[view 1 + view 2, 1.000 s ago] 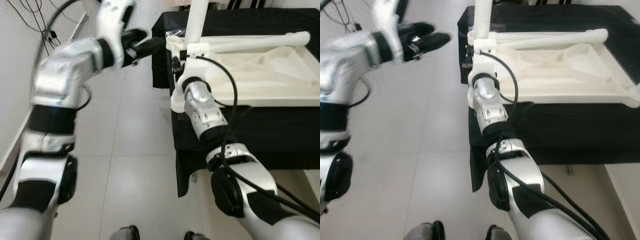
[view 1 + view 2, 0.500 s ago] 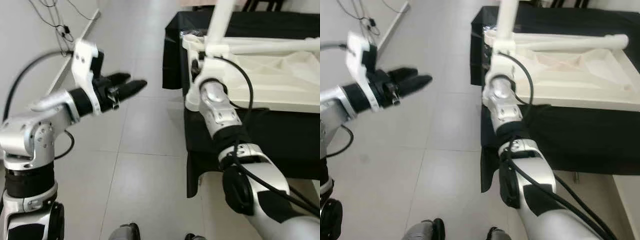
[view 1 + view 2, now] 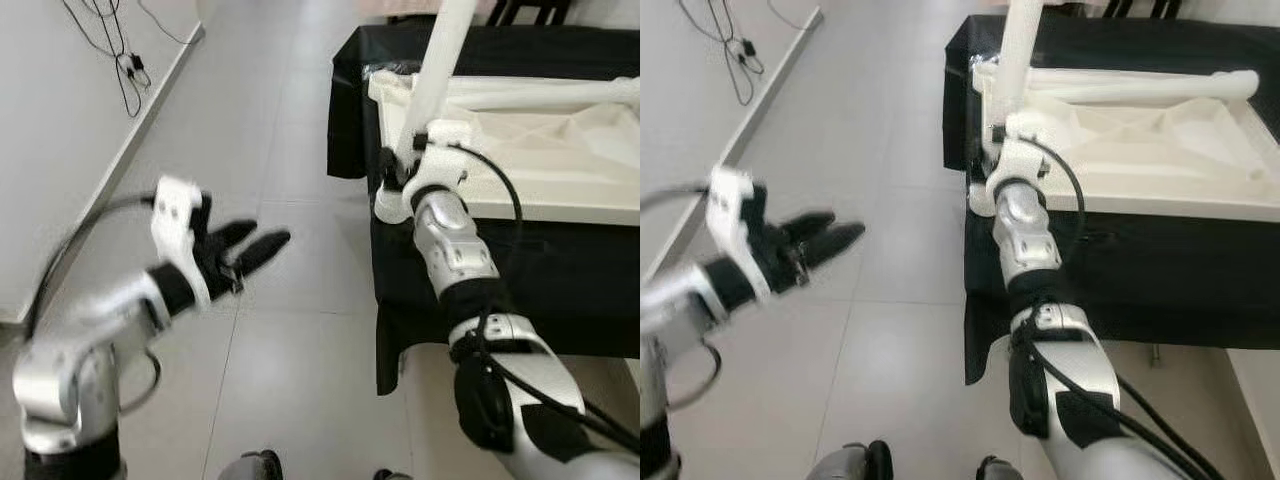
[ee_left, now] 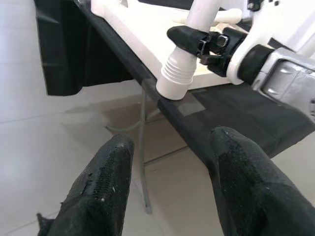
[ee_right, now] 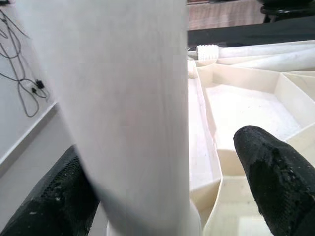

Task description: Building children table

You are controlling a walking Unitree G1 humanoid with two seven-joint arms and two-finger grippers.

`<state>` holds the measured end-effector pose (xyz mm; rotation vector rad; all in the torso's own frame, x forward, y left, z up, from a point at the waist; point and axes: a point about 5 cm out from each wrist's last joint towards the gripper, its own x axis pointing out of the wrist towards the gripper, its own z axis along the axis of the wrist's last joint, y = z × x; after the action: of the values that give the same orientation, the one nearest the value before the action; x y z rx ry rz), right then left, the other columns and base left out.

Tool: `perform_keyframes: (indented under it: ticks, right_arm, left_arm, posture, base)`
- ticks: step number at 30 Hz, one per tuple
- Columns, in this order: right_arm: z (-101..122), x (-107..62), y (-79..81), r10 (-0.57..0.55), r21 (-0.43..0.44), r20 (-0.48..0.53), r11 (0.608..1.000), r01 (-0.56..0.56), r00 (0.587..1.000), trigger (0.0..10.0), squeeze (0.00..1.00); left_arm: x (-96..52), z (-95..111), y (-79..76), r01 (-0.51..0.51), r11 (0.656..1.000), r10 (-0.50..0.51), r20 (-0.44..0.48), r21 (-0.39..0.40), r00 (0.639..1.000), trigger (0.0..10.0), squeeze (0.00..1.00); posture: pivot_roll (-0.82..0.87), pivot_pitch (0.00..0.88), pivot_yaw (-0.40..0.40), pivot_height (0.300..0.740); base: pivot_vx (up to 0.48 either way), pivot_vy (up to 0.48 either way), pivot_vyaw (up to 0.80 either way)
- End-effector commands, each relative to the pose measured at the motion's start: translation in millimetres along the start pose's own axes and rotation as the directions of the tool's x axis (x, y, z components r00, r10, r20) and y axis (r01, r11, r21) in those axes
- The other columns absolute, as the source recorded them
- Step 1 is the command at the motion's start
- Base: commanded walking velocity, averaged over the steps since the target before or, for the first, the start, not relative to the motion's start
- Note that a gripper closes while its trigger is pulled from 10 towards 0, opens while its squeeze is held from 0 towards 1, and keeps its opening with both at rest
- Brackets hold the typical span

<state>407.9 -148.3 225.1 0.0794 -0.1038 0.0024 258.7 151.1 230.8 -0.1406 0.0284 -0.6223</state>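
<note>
Since one second ago the left gripper (image 3: 262,243) has gone down and away from the table corner; now it hangs over the floor (image 3: 280,130), fingers apart and empty. At the corner of the upturned white table top (image 3: 1160,150), which lies on the black-covered worktop (image 3: 1200,270), the right gripper (image 4: 209,42) keeps its open fingers low around the white leg (image 3: 1018,45), standing upright in the socket. I judge the leg to be light, stiff, hollow plastic with a smooth, rather slippery surface, so it is best held near the ribbed collar (image 4: 173,78), where turning it tilts it least. Another leg (image 3: 1140,84) lies across the top.
</note>
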Motion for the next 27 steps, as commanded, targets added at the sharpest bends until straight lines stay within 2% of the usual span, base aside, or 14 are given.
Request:
perform_keyframes:
  ticks: [1, 2, 5, 7, 10, 14, 17, 19, 20, 22, 25, 27]
  right_arm:
    - [-2.0, -3.8, -2.8, 0.032, -0.003, 0.026, 0.999, -0.032, 0.999, 10.0, 0.00]
    - [-2.0, -3.8, -2.8, 0.032, -0.003, 0.026, 0.999, -0.032, 0.999, 10.0, 0.00]
    - [-8.1, -8.5, -7.4, 0.068, -0.023, 0.021, 0.997, -0.067, 0.997, 10.0, 0.00]
    - [-8.1, -8.5, -7.4, 0.068, -0.023, 0.021, 0.997, -0.067, 0.997, 10.0, 0.00]
    - [-14.8, -18.6, -7.2, 0.140, -0.034, 0.020, 0.990, -0.140, 0.990, 10.0, 0.00]
    - [-21.8, -25.9, -10.6, 0.155, -0.046, 0.001, 0.987, -0.154, 0.988, 10.0, 0.00]
    - [-22.4, -26.7, -11.1, 0.157, -0.047, -0.001, 0.987, -0.156, 0.988, 10.0, 0.00]
    - [-33.1, -38.1, -16.6, 0.148, -0.063, -0.024, 0.987, -0.149, 0.989, 10.0, 0.00]
    - [-33.1, -38.1, -16.6, 0.148, -0.063, -0.024, 0.987, -0.149, 0.989, 10.0, 0.00]
    - [-46.3, -54.1, -21.2, 0.129, -0.079, -0.050, 0.988, -0.132, 0.990, 10.0, 0.00]
    - [-52.2, -62.0, -20.8, 0.131, -0.084, -0.062, 0.987, -0.136, 0.989, 10.0, 0.00]
    - [-62.8, -79.8, -16.7, 0.153, -0.086, -0.091, 0.983, -0.161, 0.984, 10.0, 0.00]
  left_arm:
    - [-3.6, -11.1, -5.8, -0.035, 0.999, 0.036, -0.008, 0.025, 0.999, 10.0, 0.00]
    - [-3.6, -11.1, -5.8, -0.035, 0.999, 0.036, -0.008, 0.025, 0.999, 10.0, 0.00]
    - [-4.5, -29.6, -9.0, -0.077, 0.996, 0.079, -0.035, 0.044, 0.996, 10.0, 0.00]
    - [-4.5, -29.6, -9.0, -0.077, 0.996, 0.079, -0.035, 0.044, 0.996, 10.0, 0.00]
    - [-7.5, -42.5, -5.5, -0.184, 0.978, 0.187, -0.027, 0.098, 0.982, 10.0, 0.00]
    - [-10.2, -49.0, -2.4, -0.237, 0.963, 0.242, -0.027, 0.129, 0.970, 10.0, 0.00]
    - [-10.5, -49.6, -2.2, -0.241, 0.961, 0.247, -0.027, 0.132, 0.969, 10.0, 0.00]
    - [-16.3, -58.1, 6.8, -0.329, 0.932, 0.337, -0.035, 0.152, 0.941, 10.0, 0.00]
    - [-16.3, -58.1, 6.8, -0.329, 0.932, 0.337, -0.035, 0.152, 0.941, 10.0, 0.00]
    - [-24.6, -69.5, 10.3, -0.377, 0.911, 0.391, -0.058, 0.167, 0.918, 10.0, 0.00]
    - [-28.2, -73.9, 10.3, -0.390, 0.906, 0.405, -0.070, 0.168, 0.912, 10.0, 0.00]
    - [-34.3, -81.5, 9.2, -0.407, 0.895, 0.426, -0.079, 0.183, 0.901, 10.0, 0.00]
  posture:
    - [0.07, 0.100, 0.015, 0.740]
    - [0.07, 0.100, 0.015, 0.740]
    - [0.06, 0.091, 0.019, 0.740]
    - [0.06, 0.091, 0.019, 0.740]
    - [0.06, 0.082, 0.015, 0.740]
    - [0.06, 0.077, 0.014, 0.740]
    - [0.06, 0.077, 0.014, 0.740]
    - [0.06, 0.070, 0.009, 0.740]
    - [0.06, 0.070, 0.009, 0.740]
    - [0.06, 0.069, 0.010, 0.740]
    - [0.06, 0.070, 0.011, 0.740]
    - [0.06, 0.070, 0.008, 0.740]
  base:
    - [0.000, 0.000, 0.00]
    - [0.000, 0.000, 0.00]
    - [0.000, 0.000, 0.00]
    - [0.000, 0.000, 0.00]
    - [0.000, 0.000, 0.00]
    - [0.000, 0.000, 0.00]
    - [0.000, 0.000, 0.00]
    - [0.000, 0.000, 0.00]
    - [0.000, 0.000, 0.00]
    - [0.000, 0.000, 0.00]
    - [0.000, 0.000, 0.00]
    - [0.000, 0.000, 0.00]
